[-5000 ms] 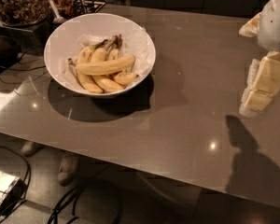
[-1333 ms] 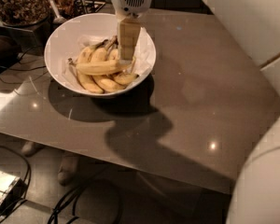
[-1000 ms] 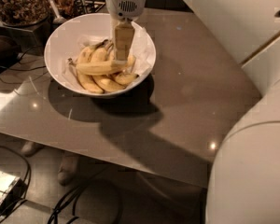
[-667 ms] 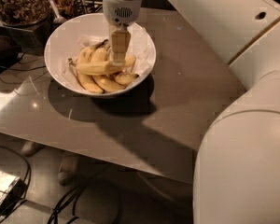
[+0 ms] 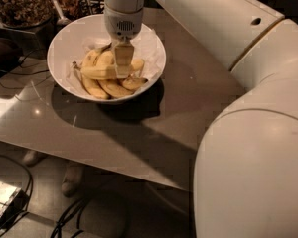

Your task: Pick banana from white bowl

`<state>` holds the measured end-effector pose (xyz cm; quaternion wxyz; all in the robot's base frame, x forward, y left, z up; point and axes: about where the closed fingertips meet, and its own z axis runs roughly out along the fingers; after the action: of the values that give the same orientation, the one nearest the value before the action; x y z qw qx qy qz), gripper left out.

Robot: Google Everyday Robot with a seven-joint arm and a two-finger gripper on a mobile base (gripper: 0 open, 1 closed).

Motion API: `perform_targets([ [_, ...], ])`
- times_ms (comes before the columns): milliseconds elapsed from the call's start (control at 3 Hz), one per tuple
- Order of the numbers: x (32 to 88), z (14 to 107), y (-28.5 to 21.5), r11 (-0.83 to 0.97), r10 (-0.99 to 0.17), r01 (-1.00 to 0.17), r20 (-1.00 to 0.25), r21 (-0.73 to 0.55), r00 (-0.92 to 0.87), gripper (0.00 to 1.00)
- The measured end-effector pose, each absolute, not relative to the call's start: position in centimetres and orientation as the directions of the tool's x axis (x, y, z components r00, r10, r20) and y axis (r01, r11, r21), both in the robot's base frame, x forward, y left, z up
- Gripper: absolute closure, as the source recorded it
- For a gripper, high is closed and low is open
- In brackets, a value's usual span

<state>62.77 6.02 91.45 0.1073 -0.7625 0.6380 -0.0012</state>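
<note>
The white bowl [image 5: 58, 58] stands on the grey table at the upper left, lined with crumpled white paper. Several bananas lie in it. The long yellow banana [image 5: 96, 73] lies crosswise on top of the others [image 5: 112, 89]. My gripper [image 5: 122, 72] hangs straight down from the white wrist [image 5: 123, 19] into the bowl, and its tip is right at the middle of the long banana, covering part of it. The banana still rests on the pile.
The grey table [image 5: 154, 128] runs from the bowl to the right, with its near edge across the lower middle. A jar of dark nuts [image 5: 20, 4] stands behind the bowl at the top left. My big white arm [image 5: 253, 152] fills the right side. Cables [image 5: 10, 202] lie on the floor.
The arm came from the right edge to above the bowl. Over the last second the gripper has shifted a little left and down onto the long banana.
</note>
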Motion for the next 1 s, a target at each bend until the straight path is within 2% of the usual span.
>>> perform_targets([
  [667,62.8,88.9,6.4,-0.182,-0.975,-0.976,-0.111,-0.116,0.195,0.38],
  [1000,62.6,88.6,6.0,-0.189,-0.974,-0.974,-0.103,-0.127,0.202,0.56],
])
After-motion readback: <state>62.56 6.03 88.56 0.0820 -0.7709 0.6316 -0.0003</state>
